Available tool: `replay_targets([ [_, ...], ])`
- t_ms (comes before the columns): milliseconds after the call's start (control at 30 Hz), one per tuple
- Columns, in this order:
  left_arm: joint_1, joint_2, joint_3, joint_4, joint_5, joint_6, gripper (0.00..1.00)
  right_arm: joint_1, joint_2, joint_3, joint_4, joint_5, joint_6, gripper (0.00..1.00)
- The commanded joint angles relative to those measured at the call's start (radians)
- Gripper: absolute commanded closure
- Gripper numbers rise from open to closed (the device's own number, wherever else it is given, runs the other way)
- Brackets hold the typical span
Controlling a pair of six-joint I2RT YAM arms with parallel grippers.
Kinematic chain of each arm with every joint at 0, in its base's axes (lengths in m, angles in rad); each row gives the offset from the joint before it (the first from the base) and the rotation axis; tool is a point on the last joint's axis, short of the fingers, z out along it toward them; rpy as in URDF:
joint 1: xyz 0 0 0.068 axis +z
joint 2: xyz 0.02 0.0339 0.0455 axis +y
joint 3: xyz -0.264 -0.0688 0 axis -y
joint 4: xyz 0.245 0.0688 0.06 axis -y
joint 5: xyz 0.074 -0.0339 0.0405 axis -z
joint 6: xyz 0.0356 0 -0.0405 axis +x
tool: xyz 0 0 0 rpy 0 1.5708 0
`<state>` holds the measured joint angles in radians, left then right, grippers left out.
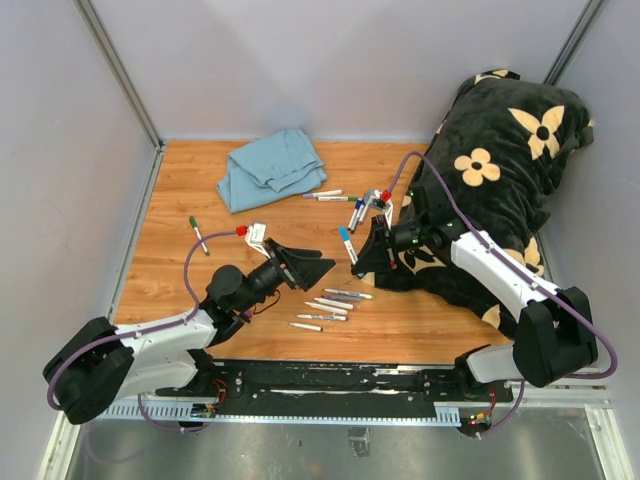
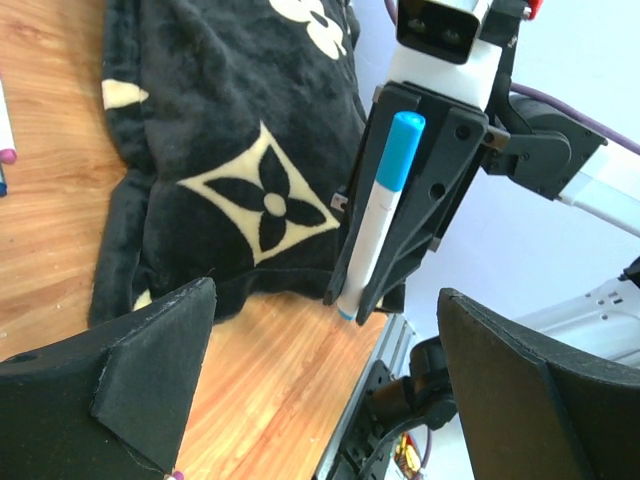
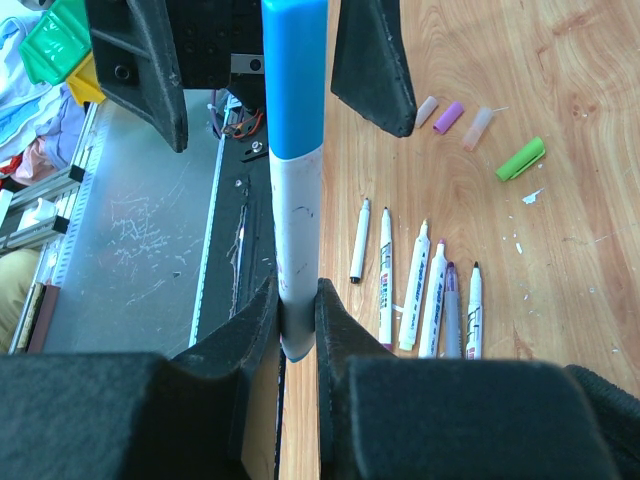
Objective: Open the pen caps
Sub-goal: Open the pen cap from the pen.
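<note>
My right gripper is shut on the white barrel of a marker, whose blue pen cap is on and points toward the left arm. My left gripper stands open, facing that cap, a little short of it, with nothing between its fingers. Loose pen caps lie on the wood: beige, purple, pink and green. Several uncapped markers lie in a row near the front.
A black blanket with cream flowers covers the right side under the right arm. A blue cloth lies at the back. Capped markers lie at the back centre and a green-capped one at left. Grey walls enclose the table.
</note>
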<state>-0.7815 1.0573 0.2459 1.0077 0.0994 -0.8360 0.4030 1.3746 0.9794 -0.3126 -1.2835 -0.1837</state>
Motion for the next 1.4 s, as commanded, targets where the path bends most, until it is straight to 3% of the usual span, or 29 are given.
replay_targets([
  [0,-0.001,0.043,0.072,0.044,-0.03,-0.003,0.05,-0.02,-0.016,0.031,-0.01,-0.031,-0.019,0.98],
  [267,-0.027,0.095,0.149,0.007,-0.08,0.018,0.07,-0.02,-0.013,0.031,-0.009,-0.034,-0.02,0.98],
  [467,-0.027,0.137,0.252,-0.081,-0.08,0.056,0.18,-0.019,-0.014,0.032,-0.01,-0.036,-0.018,0.98],
  [700,-0.027,0.2,0.315,-0.095,-0.027,0.064,0.5,-0.02,-0.016,0.031,-0.01,-0.037,-0.019,0.99],
  [900,-0.027,0.223,0.34,-0.103,0.015,0.082,0.62,-0.019,-0.02,0.031,-0.011,-0.038,-0.019,0.99],
  [1000,-0.027,0.224,0.34,-0.104,0.027,0.089,0.82,-0.02,-0.022,0.031,-0.011,-0.037,-0.019,0.98],
  [1033,-0.027,0.222,0.338,-0.104,0.026,0.09,0.93,-0.02,-0.021,0.033,-0.011,-0.037,-0.019,0.98],
  [1100,-0.027,0.219,0.336,-0.106,0.021,0.093,1.0,-0.019,-0.022,0.033,-0.011,-0.037,-0.019,0.98],
  [1133,-0.027,0.218,0.331,-0.102,0.021,0.092,1.0,-0.019,-0.023,0.033,-0.011,-0.036,-0.018,0.96],
  [1300,-0.028,0.232,0.306,-0.042,0.037,0.051,1.0,-0.022,-0.045,0.035,0.014,-0.027,0.033,0.65],
  [1367,-0.031,0.242,0.291,-0.008,0.031,0.032,1.0,-0.027,-0.063,0.017,0.078,-0.014,0.101,0.58],
])
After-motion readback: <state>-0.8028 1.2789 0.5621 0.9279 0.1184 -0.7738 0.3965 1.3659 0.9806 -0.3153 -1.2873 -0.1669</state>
